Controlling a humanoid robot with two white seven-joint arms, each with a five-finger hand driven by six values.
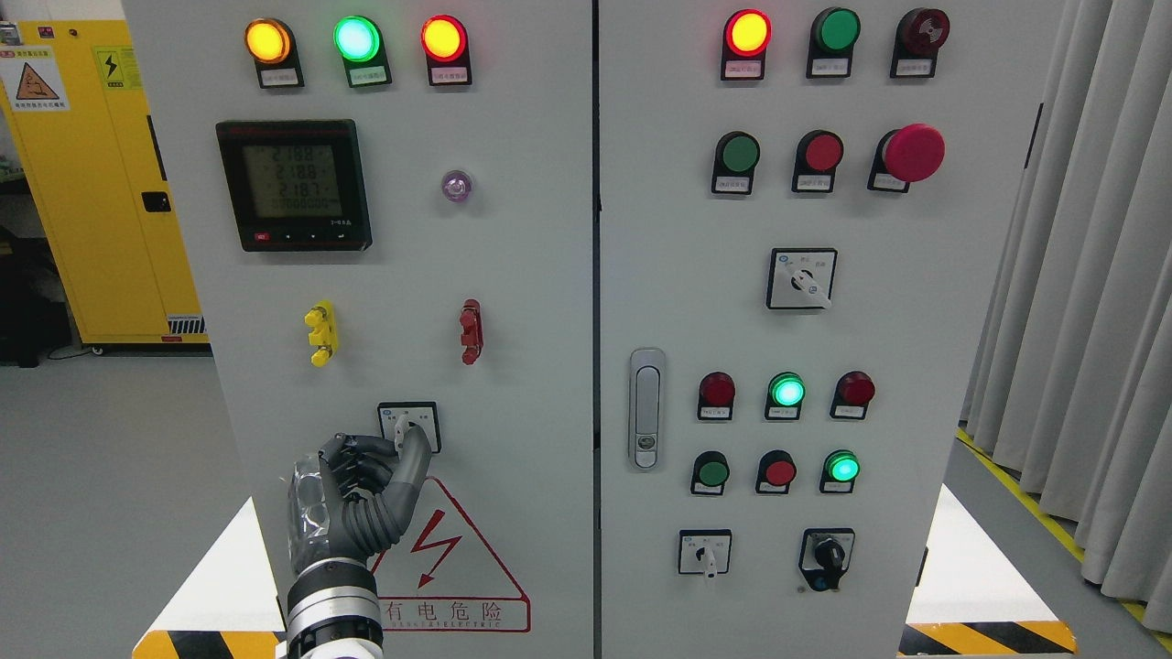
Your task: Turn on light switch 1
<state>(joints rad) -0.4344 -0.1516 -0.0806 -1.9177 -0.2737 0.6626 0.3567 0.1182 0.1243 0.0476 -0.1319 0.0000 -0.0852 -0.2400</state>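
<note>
A small rotary selector switch (pixel 409 426) with a white knob sits low on the left cabinet door, above a red warning triangle. My left hand (pixel 375 476) comes up from the bottom left. Its thumb and curled fingers (pixel 414 455) pinch the knob of the switch. The hand covers the switch's lower left part. The right hand is out of view.
The grey cabinet has two doors with indicator lamps (pixel 357 38), a digital meter (pixel 293 183), push buttons (pixel 780 470), more selector switches (pixel 801 278), a red emergency button (pixel 913 152) and a door handle (pixel 646 407). A yellow cabinet (pixel 92 183) stands at the left, curtains (pixel 1080 275) at the right.
</note>
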